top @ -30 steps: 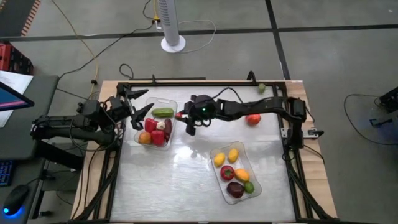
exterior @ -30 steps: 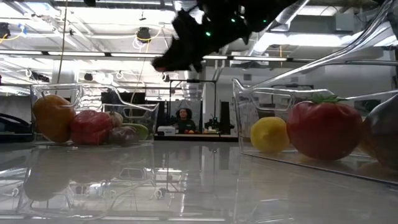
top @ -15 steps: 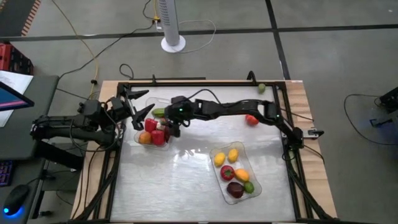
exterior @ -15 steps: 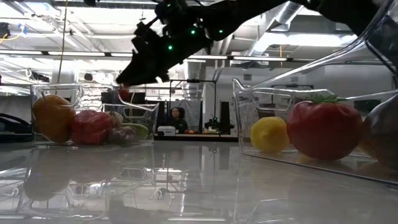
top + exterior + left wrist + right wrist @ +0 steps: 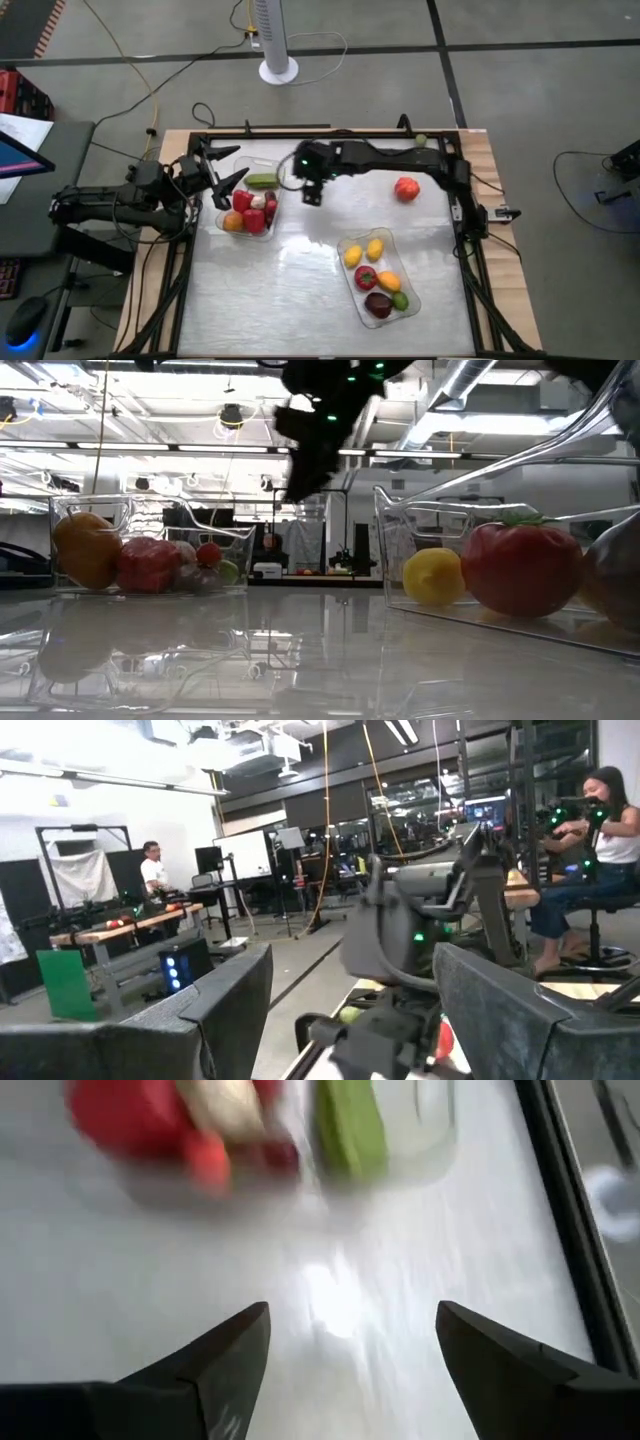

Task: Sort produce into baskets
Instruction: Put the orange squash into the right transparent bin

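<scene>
Nearest the low camera, the right basket (image 5: 380,277) holds six pieces, among them a lemon (image 5: 434,576) and a tomato (image 5: 520,567). Beyond it, the left basket (image 5: 249,198) is crowded with red, orange and green pieces, a small red one (image 5: 208,553) at its right side. Just beside that basket hovers the right gripper (image 5: 311,193), fingers wide and empty. Off to the right a red fruit (image 5: 406,188) lies loose; reaching it next seems sensible, descending straight with fingers spread around it. At the far left waits the left gripper (image 5: 224,166), spread open.
</scene>
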Robot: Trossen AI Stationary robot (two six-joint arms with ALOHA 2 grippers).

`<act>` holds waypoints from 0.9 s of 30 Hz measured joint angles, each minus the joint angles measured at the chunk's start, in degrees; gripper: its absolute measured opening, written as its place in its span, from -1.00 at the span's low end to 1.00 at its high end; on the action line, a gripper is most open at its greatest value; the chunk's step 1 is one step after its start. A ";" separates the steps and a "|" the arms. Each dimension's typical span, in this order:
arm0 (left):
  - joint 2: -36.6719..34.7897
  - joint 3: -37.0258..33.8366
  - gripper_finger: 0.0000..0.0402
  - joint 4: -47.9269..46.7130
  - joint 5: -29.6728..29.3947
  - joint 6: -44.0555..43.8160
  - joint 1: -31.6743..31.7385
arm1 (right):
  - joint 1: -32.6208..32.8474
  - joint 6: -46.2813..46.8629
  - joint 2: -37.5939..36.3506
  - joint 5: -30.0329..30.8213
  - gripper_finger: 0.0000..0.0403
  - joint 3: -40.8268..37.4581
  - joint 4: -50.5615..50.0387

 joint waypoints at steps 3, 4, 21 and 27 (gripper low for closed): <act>0.02 0.00 0.32 -0.01 0.00 -0.28 0.00 | 0.61 1.42 -5.55 6.65 0.56 -8.92 -0.52; 0.01 0.00 0.32 -0.02 0.00 -0.46 0.00 | 0.77 2.18 -7.69 8.71 0.56 -12.77 -0.12; 0.02 0.00 0.32 1.11 -0.02 -1.49 0.00 | -3.37 17.08 -44.90 13.04 0.92 -60.42 5.34; 0.02 0.00 0.32 1.09 -0.02 -1.48 0.00 | -4.45 20.62 -46.07 13.55 0.90 -63.77 0.49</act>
